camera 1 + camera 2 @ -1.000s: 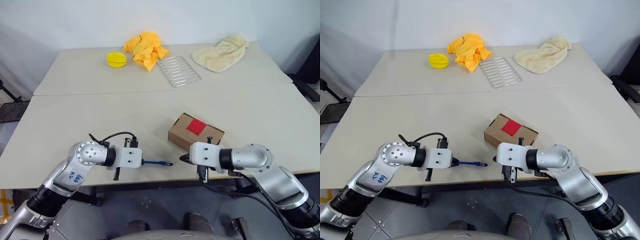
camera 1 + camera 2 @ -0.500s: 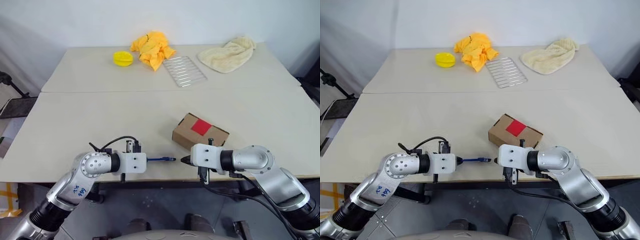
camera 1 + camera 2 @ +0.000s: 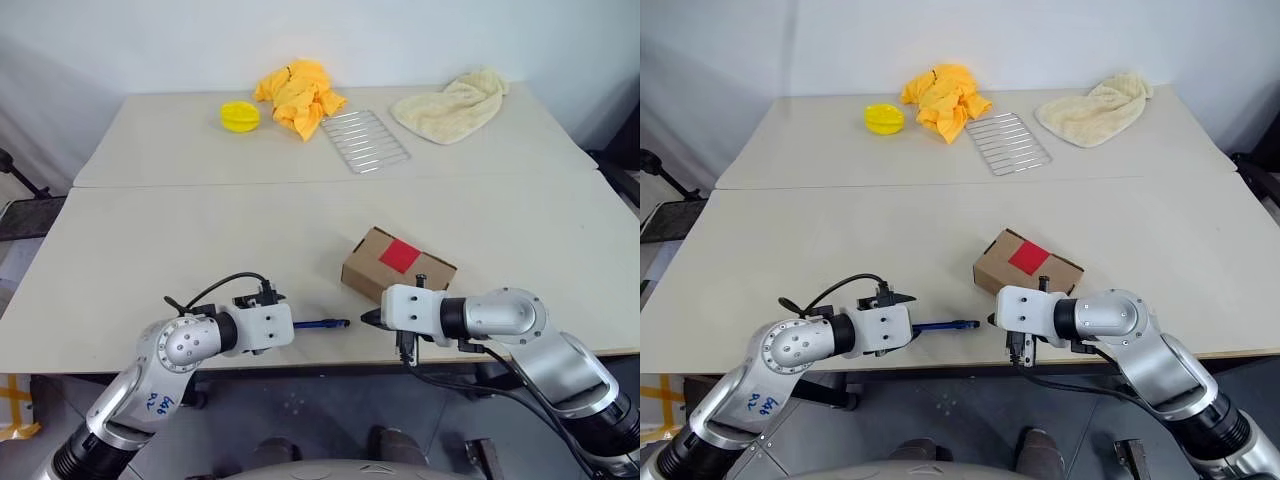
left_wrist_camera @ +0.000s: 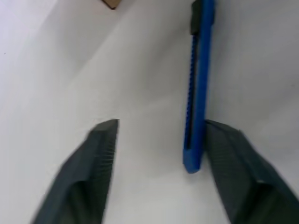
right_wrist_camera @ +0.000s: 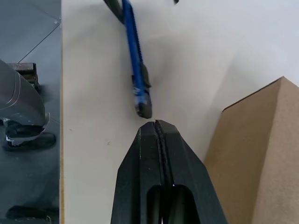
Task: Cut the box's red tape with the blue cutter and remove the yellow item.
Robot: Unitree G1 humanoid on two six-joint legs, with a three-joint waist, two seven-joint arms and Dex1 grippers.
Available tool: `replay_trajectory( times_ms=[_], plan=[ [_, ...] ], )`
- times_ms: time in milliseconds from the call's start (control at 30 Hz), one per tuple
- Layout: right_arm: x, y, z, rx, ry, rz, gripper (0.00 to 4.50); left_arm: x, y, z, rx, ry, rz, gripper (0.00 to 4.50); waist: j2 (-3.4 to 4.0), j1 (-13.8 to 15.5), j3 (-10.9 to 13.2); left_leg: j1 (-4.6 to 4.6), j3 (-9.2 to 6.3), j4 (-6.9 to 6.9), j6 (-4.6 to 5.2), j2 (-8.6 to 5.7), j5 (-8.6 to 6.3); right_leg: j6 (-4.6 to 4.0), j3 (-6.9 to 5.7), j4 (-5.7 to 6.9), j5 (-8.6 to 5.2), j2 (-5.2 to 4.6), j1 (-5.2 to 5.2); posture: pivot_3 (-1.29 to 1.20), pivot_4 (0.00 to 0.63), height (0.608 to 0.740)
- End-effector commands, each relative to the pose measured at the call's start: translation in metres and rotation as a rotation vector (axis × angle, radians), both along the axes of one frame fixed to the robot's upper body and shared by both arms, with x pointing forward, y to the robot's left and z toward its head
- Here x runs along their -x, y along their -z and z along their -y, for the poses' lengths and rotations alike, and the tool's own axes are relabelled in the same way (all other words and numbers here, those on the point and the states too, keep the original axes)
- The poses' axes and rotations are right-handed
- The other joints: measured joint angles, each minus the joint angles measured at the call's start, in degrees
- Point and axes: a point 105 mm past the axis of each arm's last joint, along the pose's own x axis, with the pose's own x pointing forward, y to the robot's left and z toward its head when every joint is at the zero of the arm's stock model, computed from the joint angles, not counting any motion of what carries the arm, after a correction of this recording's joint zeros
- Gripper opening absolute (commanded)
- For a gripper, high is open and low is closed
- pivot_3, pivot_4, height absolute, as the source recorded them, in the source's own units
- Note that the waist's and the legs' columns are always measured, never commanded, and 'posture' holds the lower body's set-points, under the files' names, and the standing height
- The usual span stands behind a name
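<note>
Blue cutter (image 3: 948, 326) lying flat on tabletop (image 3: 840, 240) near front edge, between the two hands, just off box's near left corner. Slim, stiff, light, smooth plastic by the look of it; likely to skid or roll if nudged, so best pinched across the mid-body, clear of the blade tip. Left hand (image 4: 159, 128) spread wide, cutter's rear end lying just inside one finger (image 4: 229, 154), not gripped. Right hand (image 5: 156, 128) pinched fully shut, holding nothing, tip just short of cutter's far end, box corner beside it. Box: small cardboard, light, probably slides under blade pressure, needs bracing; red tape (image 3: 1029, 259) on top uncut, flaps shut, so yellow item presumably inside, unseen. Count: one cutter, one box, one tape patch. At far edge of tabletop: one yellow disc (image 3: 884, 118), one orange cloth (image 3: 941, 98), one wire rack (image 3: 1008, 142), one cream towel (image 3: 1092, 105).
</note>
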Motion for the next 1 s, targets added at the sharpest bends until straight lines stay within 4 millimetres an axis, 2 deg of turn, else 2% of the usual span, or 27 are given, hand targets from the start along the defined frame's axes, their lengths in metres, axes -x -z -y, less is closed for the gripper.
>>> replay_trajectory(
  times_ms=[33,100,267,500,600,733,1000],
  plan=[
    [-0.002,-0.011,-0.002,-0.028,-0.015,0.039,0.0,0.037,0.058,-0.012,-0.01,0.006,-0.383,4.11,0.0,0.0,0.0,0.0,0.01,0.0,-0.01,0.01,-0.02,0.0,-0.01,-0.04,0.0,0.01,0.0,0.0,0.15,0.74],
    [-0.002,-0.011,-0.003,-0.031,-0.017,0.039,0.0,0.039,0.053,-0.013,0.012,0.028,-0.396,4.47,0.0,0.0,0.0,-0.01,0.03,-0.02,-0.02,0.01,-0.06,0.0,-0.05,-0.11,0.0,0.02,0.0,0.0,0.15,0.74],
    [-0.003,-0.012,-0.004,-0.034,-0.019,0.046,0.0,0.047,0.039,-0.01,0.093,0.06,-0.459,4.47,-0.03,0.1,0.0,-0.06,0.11,-0.04,0.0,0.04,-0.2,0.0,-0.23,-0.19,0.0,0.02,-0.03,0.0,0.15,0.74],
    [-0.002,-0.01,-0.005,-0.033,-0.025,0.047,0.0,0.04,0.031,-0.006,0.166,0.093,-0.497,4.47,-0.17,0.4,0.1,-0.37,0.53,-0.03,0.01,0.01,-0.25,0.01,-0.27,-0.17,0.0,0.01,-0.32,0.0,0.15,0.74],
    [-0.001,-0.01,-0.006,-0.03,-0.031,0.049,0.0,0.03,0.03,-0.008,0.169,0.103,-0.499,4.47,-0.18,0.5,0.1,-0.59,0.69,0.07,0.02,0.01,-0.24,0.01,-0.3,-0.16,0.0,0.02,-0.49,0.0,0.15,0.74],
    [0.0,-0.011,-0.004,-0.029,-0.025,0.054,0.0,0.004,0.02,-0.016,0.164,0.107,-0.453,4.47,-0.21,0.7,0.1,-0.59,0.71,0.12,0.04,0.0,-0.17,0.03,-0.29,-0.16,0.01,0.01,-0.45,0.0,0.15,0.74],
    [0.002,-0.013,-0.002,-0.046,0.002,0.048,0.0,-0.008,0.004,-0.022,0.213,0.107,-0.457,4.47,-0.33,0.3,0.2,-0.59,0.74,0.19,-0.02,0.02,-0.1,0.03,-0.26,0.06,0.02,0.02,-0.53,0.0,0.15,0.74]
  ],
)
